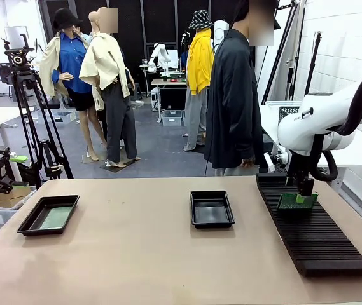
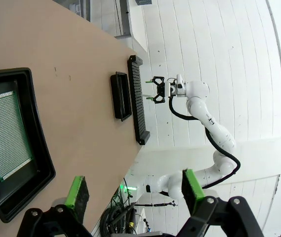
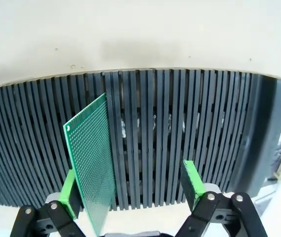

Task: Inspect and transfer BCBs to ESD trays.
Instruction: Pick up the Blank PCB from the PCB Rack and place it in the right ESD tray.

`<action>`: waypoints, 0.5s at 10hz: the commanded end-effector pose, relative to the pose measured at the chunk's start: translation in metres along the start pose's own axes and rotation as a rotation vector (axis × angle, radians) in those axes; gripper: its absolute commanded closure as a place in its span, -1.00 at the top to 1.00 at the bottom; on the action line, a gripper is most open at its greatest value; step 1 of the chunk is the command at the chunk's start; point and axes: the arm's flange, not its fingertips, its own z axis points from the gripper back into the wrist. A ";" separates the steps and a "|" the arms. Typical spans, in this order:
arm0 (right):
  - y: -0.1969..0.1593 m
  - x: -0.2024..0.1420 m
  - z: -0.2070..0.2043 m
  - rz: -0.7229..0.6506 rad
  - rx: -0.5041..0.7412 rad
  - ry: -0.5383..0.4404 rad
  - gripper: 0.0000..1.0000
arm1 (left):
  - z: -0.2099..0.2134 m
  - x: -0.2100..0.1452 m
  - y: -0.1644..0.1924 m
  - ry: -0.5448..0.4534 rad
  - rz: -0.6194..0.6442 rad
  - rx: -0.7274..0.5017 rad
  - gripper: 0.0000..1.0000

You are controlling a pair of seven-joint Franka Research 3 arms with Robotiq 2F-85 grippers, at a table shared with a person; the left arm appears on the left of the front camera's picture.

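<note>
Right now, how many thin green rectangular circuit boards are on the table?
2. One board lies flat in the glossy black plastic tray at the robot's left. The other board stands on edge in the long black ribbed rack, inside the open right hand. None seems hidden.

In the front view a tray point(image 1: 32, 215) lies at the frame's left on the table point(image 1: 142, 254), a board point(image 1: 56, 218) flat in it; a second tray point(image 1: 212, 225) lies at mid-frame, well apart; the rack point(image 1: 324, 244) runs down the right side. A second board point(image 1: 292, 202) stands on edge in the rack's far end, the right gripper point(image 1: 305, 192) just above it; a person point(image 1: 235, 95) stands behind the table, upper middle.
</note>
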 end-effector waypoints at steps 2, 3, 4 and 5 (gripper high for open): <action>-0.006 -0.003 0.004 0.032 -0.016 -0.017 0.65 | -0.001 -0.002 -0.003 -0.019 -0.002 0.000 1.00; -0.008 -0.003 0.003 0.038 -0.007 -0.001 0.46 | -0.001 -0.002 -0.003 -0.019 -0.002 0.000 1.00; -0.008 -0.003 0.004 0.036 -0.009 0.007 0.14 | -0.001 -0.002 -0.003 -0.019 -0.002 0.000 1.00; -0.007 -0.003 0.004 0.039 -0.010 0.006 -0.25 | -0.001 -0.002 -0.003 -0.019 -0.002 0.000 1.00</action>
